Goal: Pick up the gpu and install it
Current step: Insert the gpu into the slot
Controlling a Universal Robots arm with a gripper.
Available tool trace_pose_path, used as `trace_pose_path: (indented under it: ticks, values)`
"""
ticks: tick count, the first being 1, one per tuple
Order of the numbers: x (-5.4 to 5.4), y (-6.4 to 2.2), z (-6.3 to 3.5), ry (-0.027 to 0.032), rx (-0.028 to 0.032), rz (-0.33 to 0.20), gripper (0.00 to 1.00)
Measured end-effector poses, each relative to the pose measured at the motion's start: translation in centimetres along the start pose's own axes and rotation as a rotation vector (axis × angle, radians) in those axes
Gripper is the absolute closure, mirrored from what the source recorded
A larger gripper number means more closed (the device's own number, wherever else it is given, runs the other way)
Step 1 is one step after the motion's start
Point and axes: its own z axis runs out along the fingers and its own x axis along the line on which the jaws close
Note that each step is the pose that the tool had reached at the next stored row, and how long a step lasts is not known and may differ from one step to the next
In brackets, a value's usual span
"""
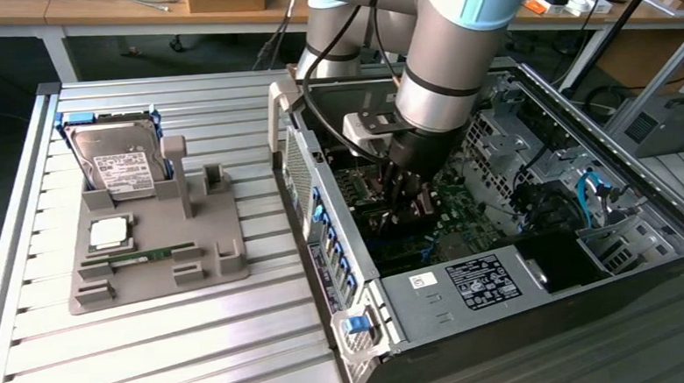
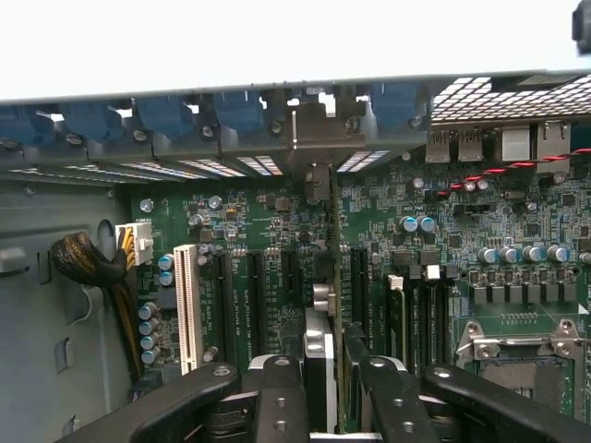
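Wrist view shows you the gripper (image 2: pixel 325 378) part-closed on the gpu (image 2: pixel 322 305), held edge-on between the fingers (image 2: pixel 277 392) over the motherboard (image 2: pixel 480 221), its long axis running along the slots (image 2: pixel 254 305) toward the case's rear brackets (image 2: pixel 314 129).

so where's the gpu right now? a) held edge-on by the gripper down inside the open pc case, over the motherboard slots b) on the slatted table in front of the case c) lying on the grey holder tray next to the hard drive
a: the gripper grips the gpu edge-on, standing among the motherboard slots inside the pc case.
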Motion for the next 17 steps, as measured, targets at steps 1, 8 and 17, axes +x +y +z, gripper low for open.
trace_pose_path:
  ticks: [1, 8, 17]
  values:
    - [0.0, 0.0, -0.01, 0.0, 0.0, 0.0, 0.73]
    - [-0.01, 0.0, -0.07, 0.011, 0.0006, 0.0, 0.73]
    - [-0.01, 0.0, -0.08, 0.0131, 0.0007, -0.001, 0.73]
